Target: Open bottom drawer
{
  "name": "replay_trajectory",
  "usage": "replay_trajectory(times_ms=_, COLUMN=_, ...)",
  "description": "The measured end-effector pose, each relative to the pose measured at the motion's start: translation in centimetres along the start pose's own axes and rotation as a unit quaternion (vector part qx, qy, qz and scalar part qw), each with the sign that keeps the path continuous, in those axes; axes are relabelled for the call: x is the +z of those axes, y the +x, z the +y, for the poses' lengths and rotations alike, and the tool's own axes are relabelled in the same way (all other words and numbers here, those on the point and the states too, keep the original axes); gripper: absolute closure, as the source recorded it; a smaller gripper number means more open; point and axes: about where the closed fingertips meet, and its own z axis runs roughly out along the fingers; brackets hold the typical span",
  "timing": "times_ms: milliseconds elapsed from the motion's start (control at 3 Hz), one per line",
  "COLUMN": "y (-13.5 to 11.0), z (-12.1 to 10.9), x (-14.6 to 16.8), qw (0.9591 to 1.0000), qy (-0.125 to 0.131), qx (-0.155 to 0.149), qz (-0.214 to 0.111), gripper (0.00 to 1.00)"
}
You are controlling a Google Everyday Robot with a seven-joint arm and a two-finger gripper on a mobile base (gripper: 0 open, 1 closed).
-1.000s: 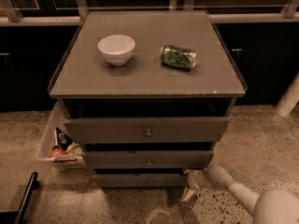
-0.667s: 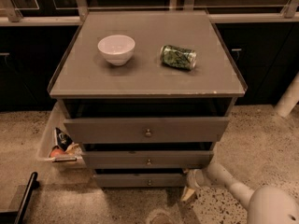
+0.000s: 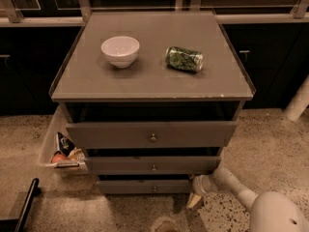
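step: reaching in, pull not yet begun | bottom drawer [image 3: 130, 186]: lowest front, looks about shut | gripper [image 3: 196, 193]: at the drawer's right end, off its knob [image 3: 154, 189]; wide open, holding nothing | next: move to the knob, grasp, pull straight out

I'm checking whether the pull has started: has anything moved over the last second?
Only the arm shifted a little to the left. The gripper is at the right end of the bottom drawer, as before. The drawer front, the white bowl and the green can are where they were.
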Motion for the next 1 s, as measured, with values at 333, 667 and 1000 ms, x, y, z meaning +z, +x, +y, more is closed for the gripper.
replay_trajectory(times_ms=333, y=0.00, z=0.00, x=0.00, qw=1.0000, qy=0.000, qx=0.000, qz=0.000, gripper=0.19)
replay_trajectory(times_ms=667, y=-0.01, z=0.00, x=0.01, qw=1.0000, qy=0.000, qx=0.000, qz=0.000, gripper=0.42)
replay_trajectory(times_ms=1000, y=-0.33, z=-0.18, x=-0.14, qw=1.0000, qy=-0.001, qx=-0.001, qz=-0.001, gripper=0.65)
